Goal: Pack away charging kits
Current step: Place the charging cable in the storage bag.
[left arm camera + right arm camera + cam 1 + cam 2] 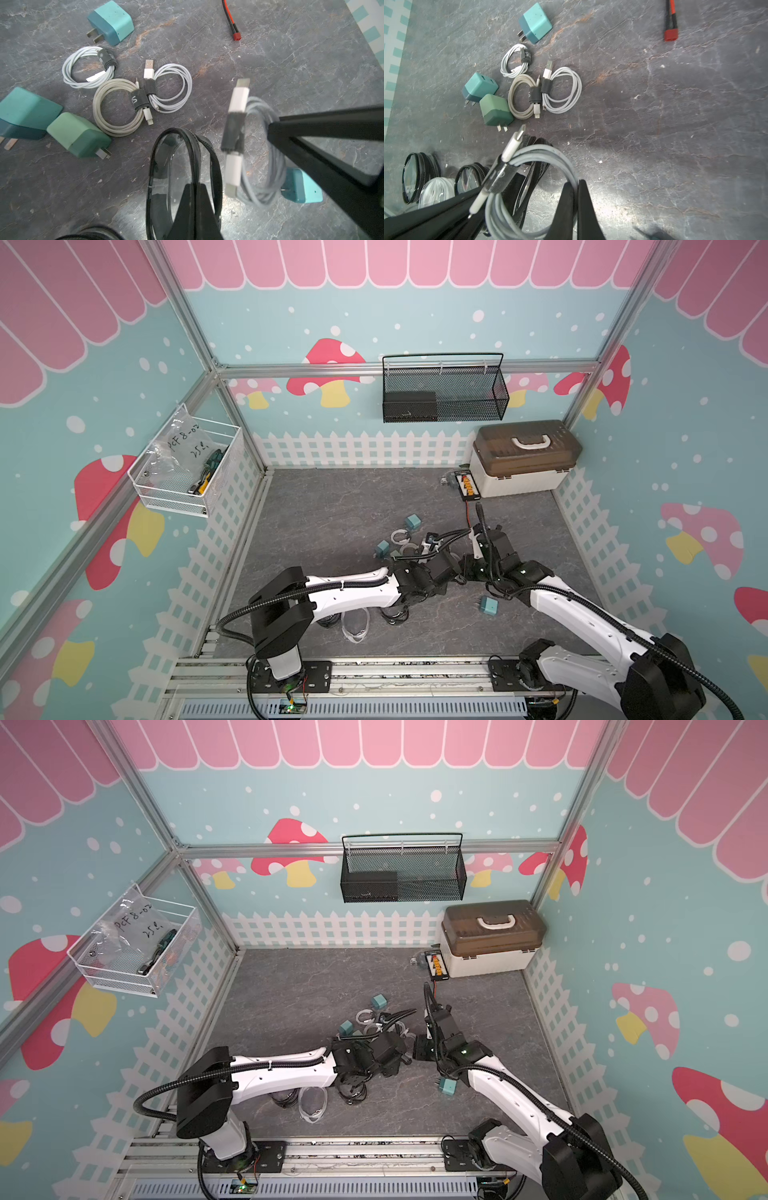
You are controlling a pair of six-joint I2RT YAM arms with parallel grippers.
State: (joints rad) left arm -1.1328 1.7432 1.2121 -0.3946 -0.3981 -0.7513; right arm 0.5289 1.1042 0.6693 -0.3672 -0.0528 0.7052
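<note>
- Top views: one teal charger (489, 606) sits alone on the worktop (324, 506), apart from the other chargers (412, 521).
- Left wrist: my left jaws are pinched tight on the black-rimmed pouch (180, 166) at its rim.
- Right wrist: my right jaws are clamped on the grey coiled cable (550, 150), just beside that pouch.

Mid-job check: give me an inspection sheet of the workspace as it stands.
Surface: grey mat, marbled.
Job's things: four chargers loose; two spare black-rimmed pouches and a clear pouch near the left arm.
Clutter: connector board with red wire, beside the box.
Grippers: left gripper shut on a held pouch; right gripper shut on the grey cable.
Cables: three white coils lie on the mat.
Surroundings: black basket and white basket on the walls.
</note>
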